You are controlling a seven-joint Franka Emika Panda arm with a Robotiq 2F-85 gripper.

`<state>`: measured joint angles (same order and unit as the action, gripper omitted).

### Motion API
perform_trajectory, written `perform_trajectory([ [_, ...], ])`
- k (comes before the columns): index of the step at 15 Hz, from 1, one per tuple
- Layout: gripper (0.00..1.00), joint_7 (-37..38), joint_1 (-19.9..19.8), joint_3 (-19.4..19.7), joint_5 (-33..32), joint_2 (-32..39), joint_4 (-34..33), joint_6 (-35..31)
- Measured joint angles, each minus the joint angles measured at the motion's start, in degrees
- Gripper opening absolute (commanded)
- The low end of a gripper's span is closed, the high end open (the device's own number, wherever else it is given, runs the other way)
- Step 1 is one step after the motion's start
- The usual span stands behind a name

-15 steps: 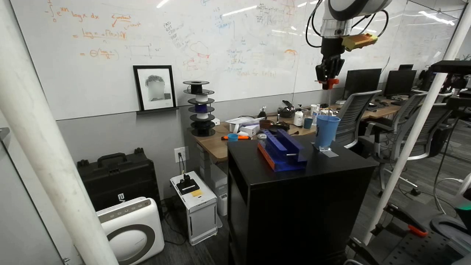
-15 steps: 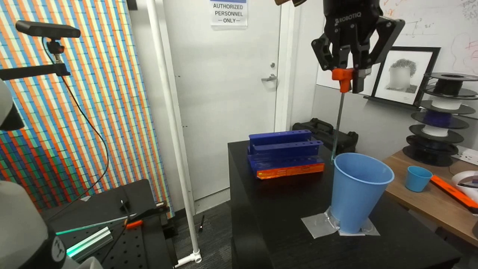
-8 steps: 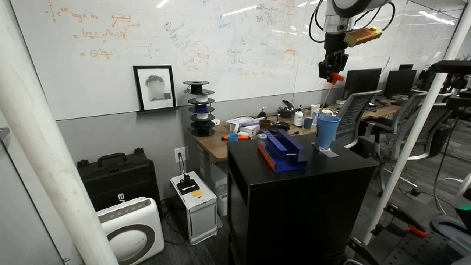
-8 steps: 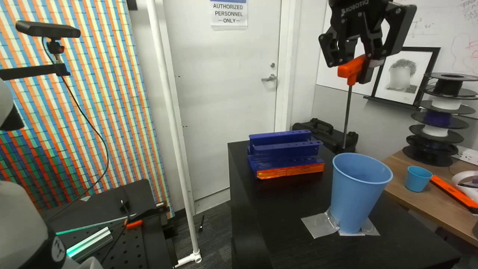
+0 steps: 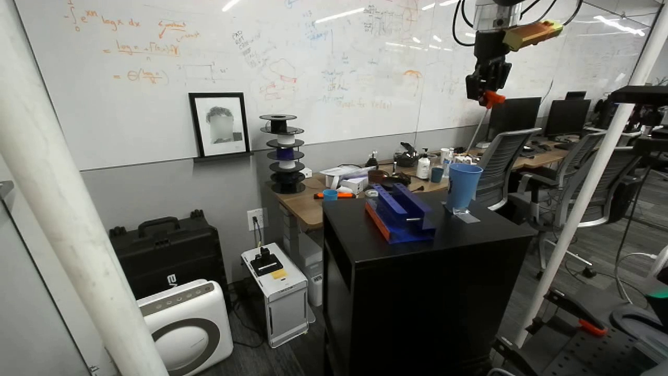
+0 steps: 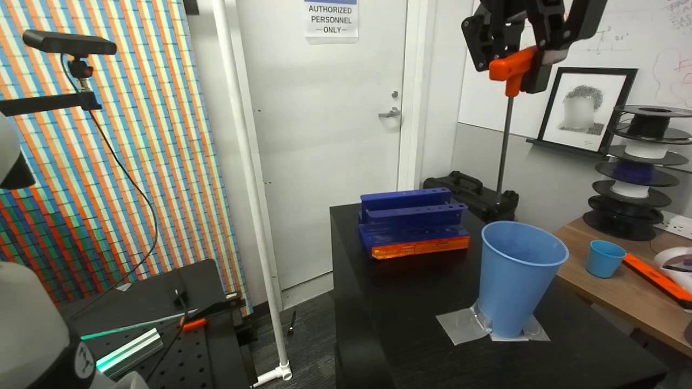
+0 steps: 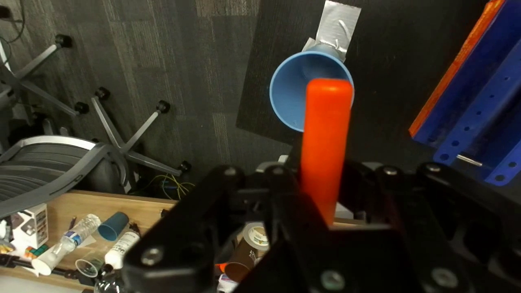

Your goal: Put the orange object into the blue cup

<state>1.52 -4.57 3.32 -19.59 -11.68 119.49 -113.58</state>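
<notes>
The orange object is a T-handled tool (image 6: 501, 69) with a long thin metal shaft (image 6: 506, 146). Its orange handle also shows in an exterior view (image 5: 492, 99) and in the wrist view (image 7: 327, 130). My gripper (image 6: 518, 66) is shut on the handle; its black jaws stand on either side of it in the wrist view (image 7: 321, 177). The light-blue cup (image 6: 516, 286) stands upright on the black cabinet; it also shows in an exterior view (image 5: 462, 189) and in the wrist view (image 7: 287, 95). The shaft hangs slightly tilted, its tip above rim height in both exterior views.
Silver tape (image 6: 459, 326) lies at the cup's base. A dark-blue rectangular rack (image 6: 411, 221) with an orange side stands on the black cabinet (image 5: 438, 292). A wooden desk (image 5: 302, 203) with bottles and a smaller blue cup (image 6: 605, 258) stands behind. A white pole (image 5: 584, 209) rises beside the cabinet.
My gripper has risen with the tool. In an exterior view it has also moved right. The shaft tip has gone from beside the cup's rim to above it, and the shaft has tilted.
</notes>
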Motion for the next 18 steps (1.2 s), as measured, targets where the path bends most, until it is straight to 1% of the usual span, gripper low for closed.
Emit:
perform_trajectory([
  [6,0.07,0.1,-1.5,1.4,0.0,1.3,0.8,0.7],
  [13,0.06,0.1,-1.6,2.0,0.0,5.3,0.9,-1.1],
  [14,0.09,0.1,-1.6,2.0,0.0,6.1,0.9,-1.6],
  [15,0.34,0.1,-1.6,2.0,0.1,7.0,0.8,-2.0],
  [16,0.35,0.1,-1.7,2.1,0.3,7.8,0.7,-2.3],
  [17,0.38,0.0,-1.7,2.2,0.8,8.5,0.7,-2.4],
  [18,0.45,-0.1,-1.7,2.3,1.4,9.1,0.6,-2.5],
])
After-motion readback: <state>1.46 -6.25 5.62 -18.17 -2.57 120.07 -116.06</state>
